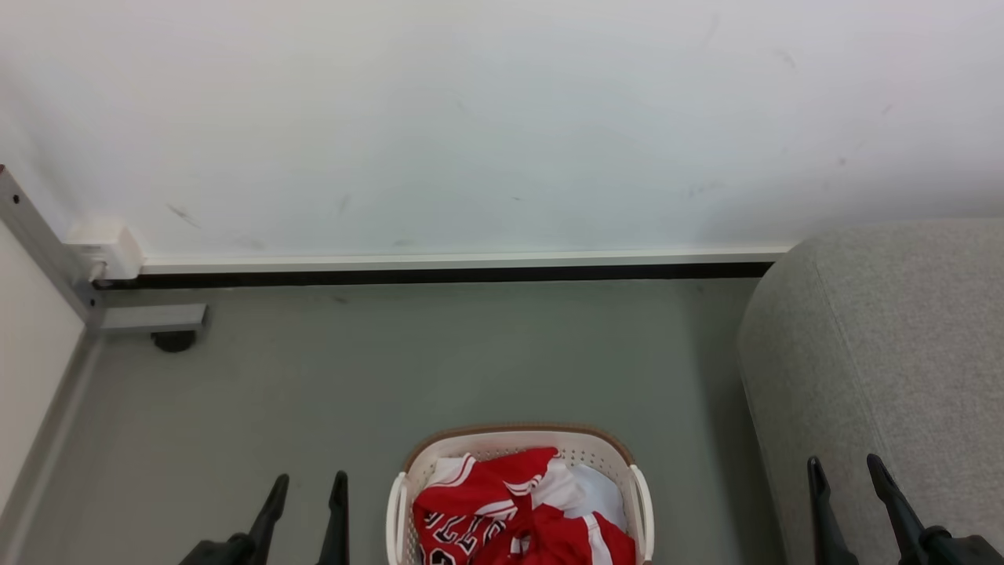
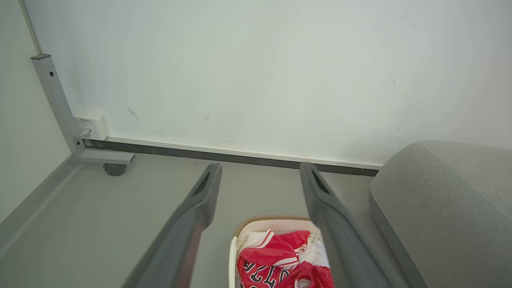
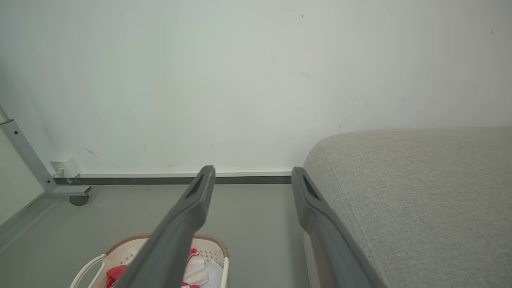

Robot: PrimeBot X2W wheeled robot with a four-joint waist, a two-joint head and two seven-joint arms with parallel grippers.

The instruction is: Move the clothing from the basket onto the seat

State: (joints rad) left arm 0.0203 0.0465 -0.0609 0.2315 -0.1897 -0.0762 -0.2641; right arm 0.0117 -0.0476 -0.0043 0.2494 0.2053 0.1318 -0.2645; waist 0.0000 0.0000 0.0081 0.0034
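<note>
**Grey floor point(image 1: 392, 377) under a white wall point(image 1: 502, 118): nothing lifted yet**

Nearest, the left gripper point(image 1: 310, 480) and right gripper point(image 1: 845, 464) sit at the lower corners of the head view. Each has its two long dark fingers spread apart, holding nothing.

Between them, at the floor's near edge, stands the off-white perforated plastic laundry basket point(image 1: 584, 453) with a brown rim. The bright red shiny sports clothing point(image 1: 502, 514) with white stripe trim lies heaped inside it, beside a plain white piece point(image 1: 604, 490).

Right of the basket, with a strip of floor between them, rises the large grey woven-fabric seat point(image 1: 886, 353).

The step in hand looks like the first reach. It would go best from above, into the middle of the heap. Pinch a thick fold, keep the fingers off the perforated wall, and lift until the cloth clears the rim before swinging right to the seat.
</note>
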